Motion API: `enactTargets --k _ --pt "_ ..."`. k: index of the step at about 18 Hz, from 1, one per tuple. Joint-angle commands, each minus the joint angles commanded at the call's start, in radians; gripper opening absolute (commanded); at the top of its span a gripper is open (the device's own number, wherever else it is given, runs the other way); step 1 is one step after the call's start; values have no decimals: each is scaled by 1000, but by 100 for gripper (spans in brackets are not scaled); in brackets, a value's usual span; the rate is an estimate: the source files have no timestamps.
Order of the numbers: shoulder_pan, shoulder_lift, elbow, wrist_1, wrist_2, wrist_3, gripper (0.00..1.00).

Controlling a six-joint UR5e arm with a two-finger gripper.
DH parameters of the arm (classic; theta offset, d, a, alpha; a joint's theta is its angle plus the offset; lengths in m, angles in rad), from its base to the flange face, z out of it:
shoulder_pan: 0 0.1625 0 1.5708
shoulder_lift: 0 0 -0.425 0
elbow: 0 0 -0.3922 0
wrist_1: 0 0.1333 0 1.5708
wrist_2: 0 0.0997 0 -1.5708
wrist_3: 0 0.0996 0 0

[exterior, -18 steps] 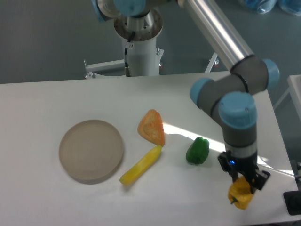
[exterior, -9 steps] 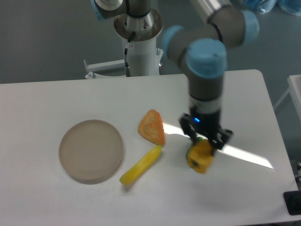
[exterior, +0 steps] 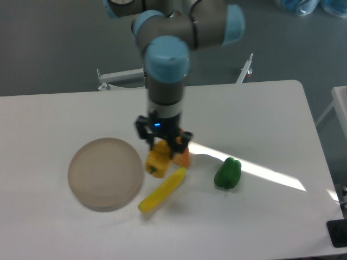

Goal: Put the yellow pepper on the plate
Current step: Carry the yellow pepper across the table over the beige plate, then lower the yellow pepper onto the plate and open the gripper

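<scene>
My gripper [exterior: 161, 144] is shut on the yellow pepper [exterior: 157, 162], a chunky yellow-orange piece that hangs above the table just right of the plate [exterior: 105, 173]. The plate is a round beige disc at the left of the table with nothing on it. The pepper sits beside the plate's right rim, in front of the orange wedge.
An orange wedge [exterior: 184, 157] lies mostly hidden behind the gripper and pepper. A long slim yellow piece [exterior: 161, 190] lies below the pepper. A green pepper [exterior: 227, 174] stands to the right. The arm's base [exterior: 161, 59] rises at the table's back edge.
The arm has swung left across the table carrying the yellow pepper, from the front right corner, past the green pepper, to the plate's right rim.
</scene>
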Motion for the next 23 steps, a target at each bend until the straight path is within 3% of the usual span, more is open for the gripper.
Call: enactTargets --k 3,6,12,16,23 --pt "-31 -17 -64 114 9 -3 41" --pt "-45 -19 -121 172 23 11 41" --pt "-77 -22 -150 175 28 24 41" --pt "-85 -23 -183 178 28 193 40" --pt "-95 -40 -193 178 28 185 40"
